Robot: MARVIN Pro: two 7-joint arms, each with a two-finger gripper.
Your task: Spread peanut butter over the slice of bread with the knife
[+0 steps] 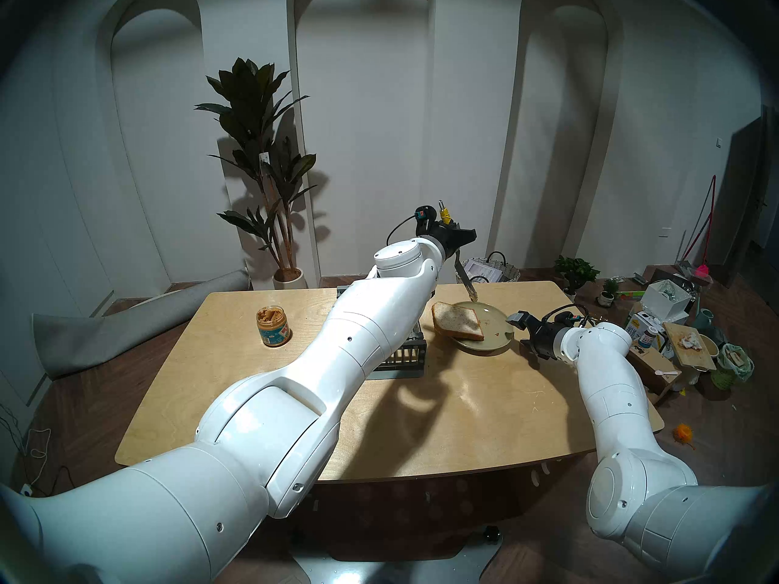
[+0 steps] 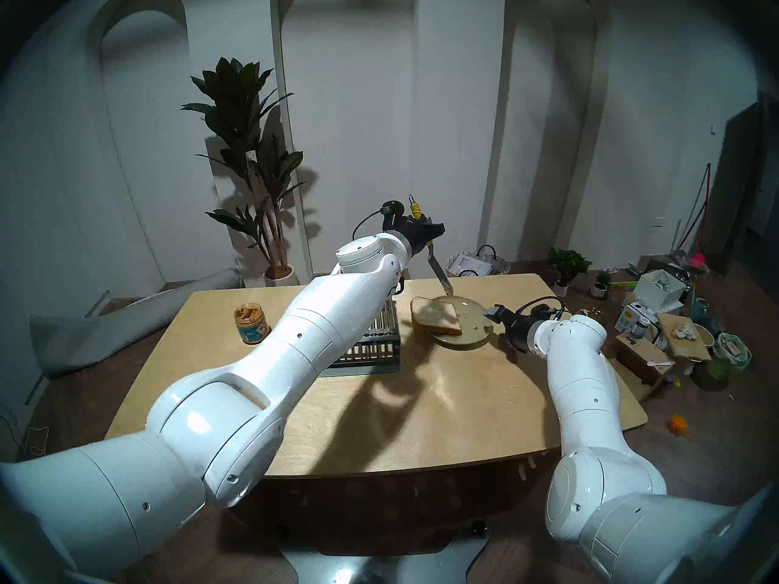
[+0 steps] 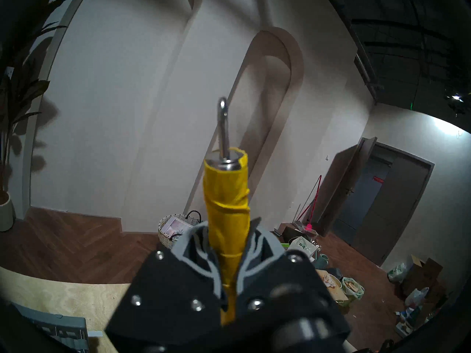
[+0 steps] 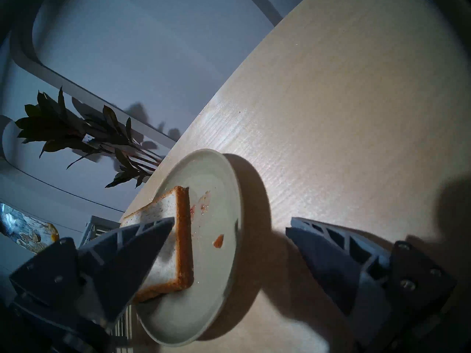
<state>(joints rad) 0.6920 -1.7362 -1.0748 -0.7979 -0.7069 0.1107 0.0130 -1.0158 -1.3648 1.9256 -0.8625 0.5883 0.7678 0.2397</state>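
Left hand (image 1: pixel 457 237): clamped tight on the yellow handle of the knife (image 1: pixel 463 277), metal end up, blade hanging down and slanting to a tip just above the far rim of the plate (image 1: pixel 497 317); tip carries a tan smear, apparently peanut butter, though too small to be sure. Right hand (image 1: pixel 519 332): fully spread, empty, poised just beside the near-right edge of the plate, not touching it as far as can be told. Slice of bread (image 1: pixel 459 326): lies on the plate's left part, below and slightly nearer than the knife tip; top face pale and bare, no spread visible. Peanut butter (image 1: pixel 273 326): open jar standing on the tabletop (image 1: pixel 463 402), well apart from both hands, beyond the left arm. Rack (image 1: pixel 404 355): grey, slatted, mostly hidden under the left forearm. Progress, judged: knife taken up and probably loaded; spreading not yet begun; all coverage of the slice remains. Views: left wrist camera alone shows the grip on the handle (image 3: pixel 226 217) close up, but no blade, bread or plate; right wrist camera alone shows reddish smears and an orange-brown dab on the plate (image 4: pixel 229 217) beside the crust (image 4: pixel 184 237), and the open fingers (image 4: pixel 132 258) framing it; only the head views show the jar.
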